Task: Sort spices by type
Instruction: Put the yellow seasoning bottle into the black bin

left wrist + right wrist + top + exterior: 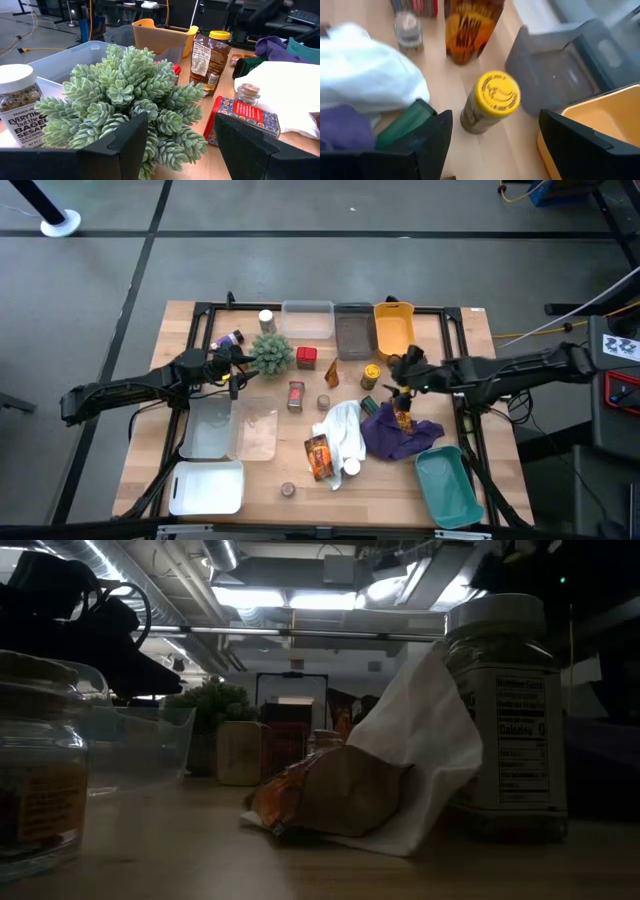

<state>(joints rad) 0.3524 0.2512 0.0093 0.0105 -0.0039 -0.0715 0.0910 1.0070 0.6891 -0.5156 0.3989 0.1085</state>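
Note:
Spices lie scattered on the wooden table (200,320). Among them are a yellow-capped jar (371,376), two red tins (306,357) (296,395), an orange foil packet (319,456), a white-capped jar (266,320) and a purple jar (232,339). My right gripper (398,372) hangs open, slanting down just right of the yellow-capped jar (490,100), which stands upright ahead of its fingers. My left gripper (233,366) stays open and level, just left of the spiky green plant (130,95), with nothing between its fingers.
A clear bin (308,320), a grey bin (352,330) and a yellow bin (394,328) line the far edge. A teal bin (450,485) and a white tray (207,487) sit near the front. A white cloth (342,430) and a purple cloth (398,435) lie mid-table.

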